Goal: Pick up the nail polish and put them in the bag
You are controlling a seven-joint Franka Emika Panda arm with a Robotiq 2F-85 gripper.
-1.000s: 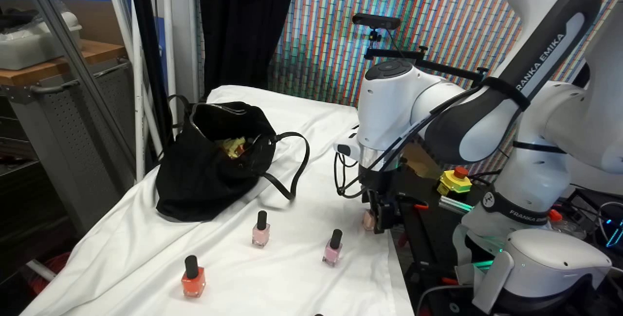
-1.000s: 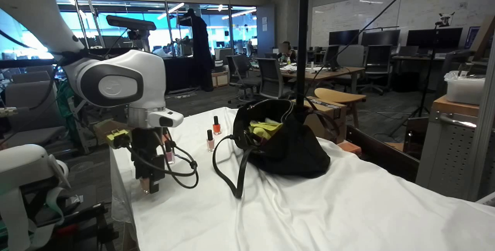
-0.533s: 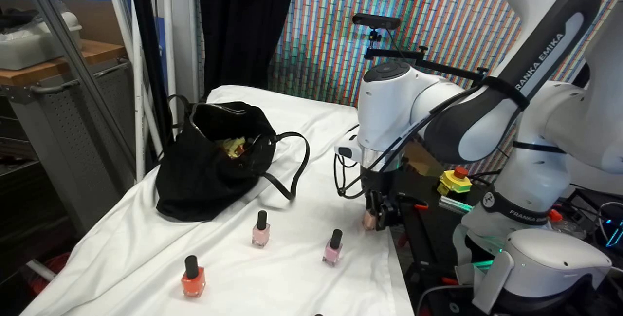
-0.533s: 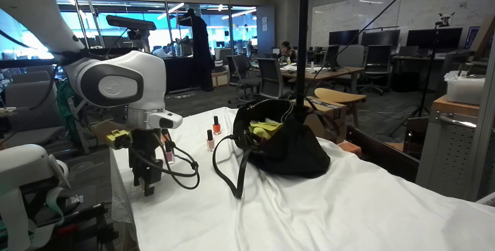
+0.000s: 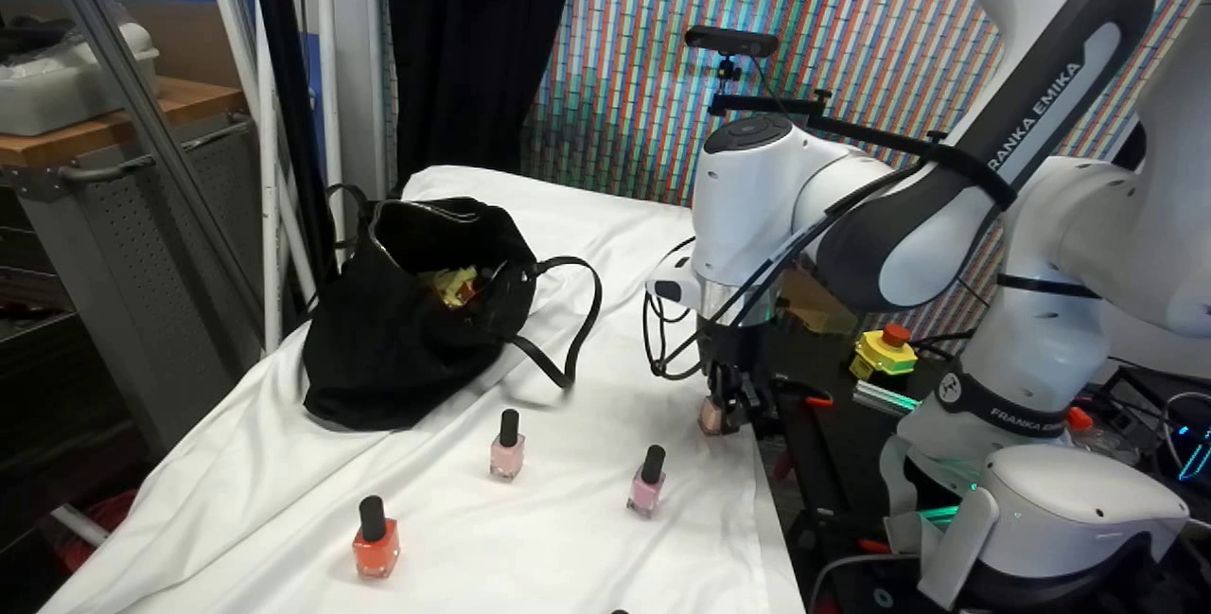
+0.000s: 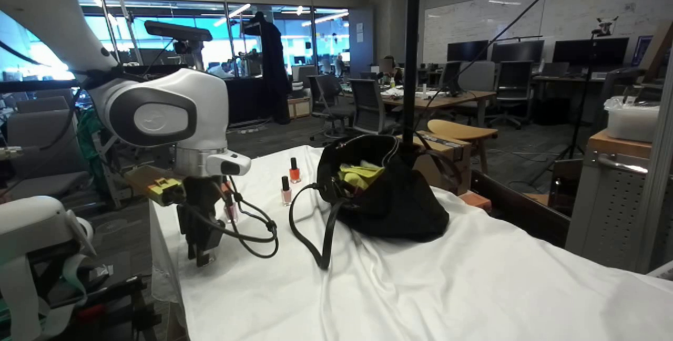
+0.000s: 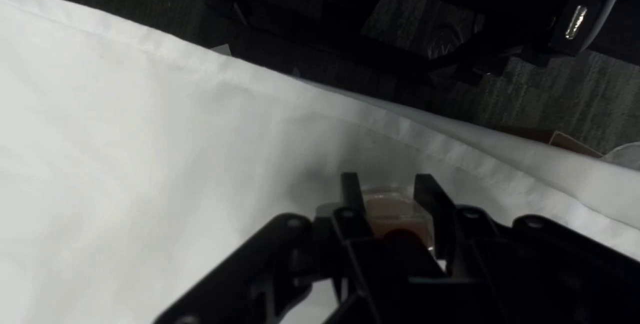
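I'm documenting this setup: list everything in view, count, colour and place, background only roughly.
Bag: 1, black, on the cloth
Contents: count unclear, yellow-green, in the bag
Cloth: 1, white, under the bag
Nail polish: 1, orange-red, on the cloth
Second polish: 1, pale pink, on the cloth
Third polish: 1, mauve, on the cloth
Fourth polish: 1, orange, partly behind cables
Fifth polish: 1, peach, in the gripper
Button box: 1, yellow and red, near the arm
Cabinet: 1, grey, near the cloth
Tub: 1, whitish, on the cabinet
Curtain: 1, black, background
Chairs: several, mostly grey, background
Cables: several, black, on the arm
Arm: 1, mostly white, at the cloth's edge
Gripper: 1, black, closed on fifth polish
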